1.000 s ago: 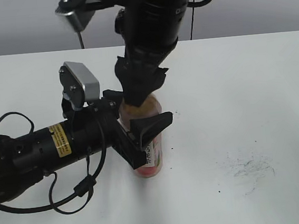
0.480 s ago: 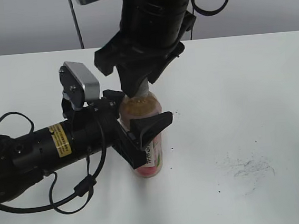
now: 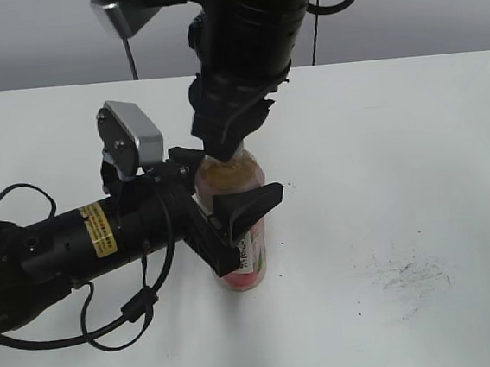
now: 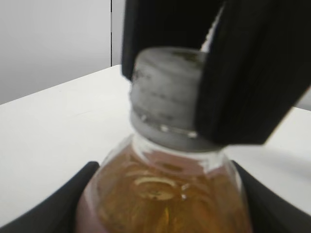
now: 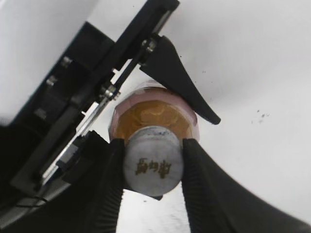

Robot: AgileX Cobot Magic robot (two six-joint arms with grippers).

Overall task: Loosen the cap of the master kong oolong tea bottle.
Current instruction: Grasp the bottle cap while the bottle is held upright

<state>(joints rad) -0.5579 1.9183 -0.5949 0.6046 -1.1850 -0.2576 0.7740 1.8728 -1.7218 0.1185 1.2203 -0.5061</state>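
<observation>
A: How far along does the cap-loosening look?

B: Mid-twist, I'd judge. The left gripper (image 3: 240, 223) is clamped around the body of the master kong oolong tea bottle (image 3: 246, 261), bracing it on the white counter (image 3: 418, 175). The right gripper (image 5: 152, 167) reaches down from above, its two ribbed fingers (image 5: 111, 189) pressed against opposite sides of the cap (image 5: 152, 166).

A: Is the cap free?

B: Not visibly. In the left wrist view the cap (image 4: 165, 94) sits seated on the neck, no gap showing, so turning remains to be done.

A: And the bottle's orientation?

B: Upright near the counter's middle, long axis vertical, cap pointing straight up into the right gripper.
</observation>
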